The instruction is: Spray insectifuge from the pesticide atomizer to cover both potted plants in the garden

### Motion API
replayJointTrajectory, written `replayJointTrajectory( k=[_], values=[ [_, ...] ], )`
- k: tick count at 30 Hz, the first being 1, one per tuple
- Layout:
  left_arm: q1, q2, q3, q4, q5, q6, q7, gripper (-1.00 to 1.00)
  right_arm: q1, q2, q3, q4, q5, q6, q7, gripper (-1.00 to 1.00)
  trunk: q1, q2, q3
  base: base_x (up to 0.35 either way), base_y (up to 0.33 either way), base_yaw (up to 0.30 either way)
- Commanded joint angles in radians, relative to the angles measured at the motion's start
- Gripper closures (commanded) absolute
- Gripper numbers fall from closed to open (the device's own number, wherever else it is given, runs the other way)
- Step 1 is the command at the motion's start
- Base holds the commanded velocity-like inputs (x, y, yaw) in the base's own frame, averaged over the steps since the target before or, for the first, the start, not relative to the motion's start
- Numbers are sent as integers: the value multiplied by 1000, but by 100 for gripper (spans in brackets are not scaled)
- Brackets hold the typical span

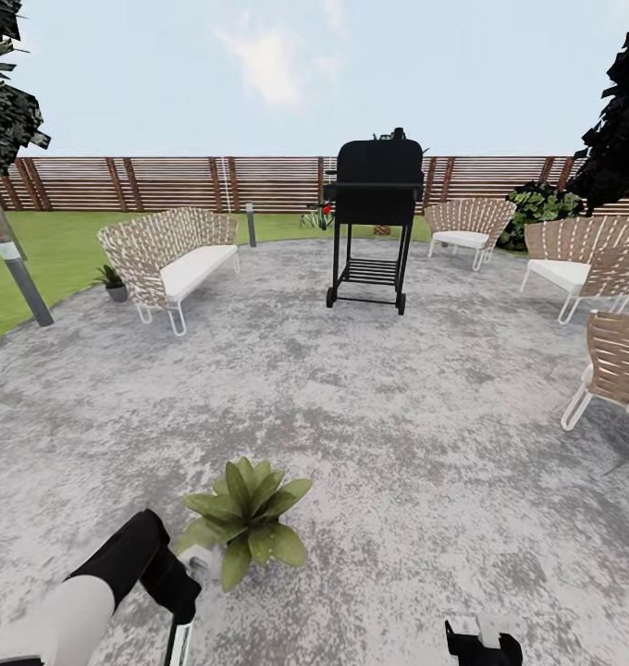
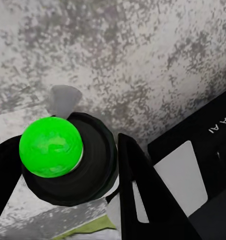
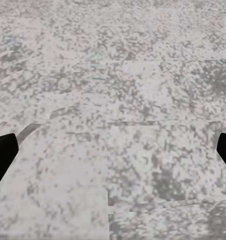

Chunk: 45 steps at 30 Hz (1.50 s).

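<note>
So the pesticide atomizer [image 2: 68,160] is pinched in the left end effector [image 2: 63,200] — in the left wrist view a dark round body with a bright green cap is seen clamped between the two black fingers [image 2: 142,195], with a pale trigger part poking out past it. In the head view the left arm is reached down low, just beside the nearer potted plant [image 1: 245,518], and the white trigger head [image 1: 199,560] is seen right against its leaves.

What could go wrong from here:

- Coverage could be left patchy. The nozzle is held so close to one side of the rosette that the far leaves may be missed unless the spray is swept across.
- The plant could get bumped or tipped. The arm and bottle are practically touching the foliage, and its pot can't be seen under the leaves, so clearance can't really be judged.
- Nozzle direction can't be told for sure from these views — spray could be wasted on the stone patio [image 1: 398,416].
- The second potted plant [image 1: 111,279] sits well apart, at the lawn edge beside the wicker sofa [image 1: 171,254]. A drive over there is needed, though the chairs and the grill [image 1: 375,217] are out of the way.

The right end effector [image 3: 113,155] is spread wide and holding nothing, with only bare paving seen between its tips — so no help there if the bottle slips.
</note>
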<state>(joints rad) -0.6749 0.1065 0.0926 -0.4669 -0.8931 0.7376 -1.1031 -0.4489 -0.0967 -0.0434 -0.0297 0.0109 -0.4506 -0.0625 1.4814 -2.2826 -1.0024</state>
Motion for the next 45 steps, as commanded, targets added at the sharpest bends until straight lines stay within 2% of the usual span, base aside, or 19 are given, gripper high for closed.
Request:
replayJointTrajectory(
  k=[1, 3, 5, 6, 10, 12, 15, 17, 32, 40, 45],
  values=[
    [1, -4, 7, -2, -8, 6, -9, 100, -1, 0, -3, 1, 1, -3, 0, -100, 0, 0, -1, 0, 0, 0],
    [2, -11, 9, -3, -8, 6, -10, 100, -1, 0, -4, 1, 1, -3, 0, -100, 0, 0, -1, 0, 0, 0],
    [-2, -37, 10, -4, -7, 5, -10, 100, -1, 0, -4, 1, 1, -3, 0, -100, 0, 0, -1, 0, 0, 0],
    [-2, -40, 10, -4, -7, 5, -9, 100, -1, 0, -4, 2, 1, -3, 0, -100, 0, 0, -1, 0, 0, 0],
    [-4, -32, 11, -5, -10, 6, -9, 100, -1, 0, -4, 1, 1, -3, 0, -100, 0, 0, -1, 0, 0, 0],
    [-3, -11, 11, -5, -10, 6, -10, 100, -1, 0, -4, 1, 1, -3, 0, -100, 0, 0, -1, 0, 0, 0],
    [-4, 52, 16, -5, -7, 6, -10, 100, -1, 2, -4, 1, -1, -3, -3, -100, 0, 0, -1, 0, 0, 0],
    [-8, 62, 17, -6, -7, 8, -10, 100, -1, 3, -4, 1, -2, -3, -5, -100, 0, 0, -1, 0, 0, 0],
    [-9, 51, 13, -6, -8, 20, -8, 100, -1, -8, -6, -1, -4, -6, -6, -100, 57, -105, -68, 0, 0, 0],
    [-7, 49, 13, -5, -8, 20, -6, 100, -1, -9, -4, 1, -2, -7, -3, -100, 57, -105, -69, 0, 0, 0],
    [-9, 22, 12, -6, -10, 22, 0, 100, -1, -11, -4, 1, -2, -7, -3, -100, 57, -105, -69, 87, 72, 0]
  ],
)
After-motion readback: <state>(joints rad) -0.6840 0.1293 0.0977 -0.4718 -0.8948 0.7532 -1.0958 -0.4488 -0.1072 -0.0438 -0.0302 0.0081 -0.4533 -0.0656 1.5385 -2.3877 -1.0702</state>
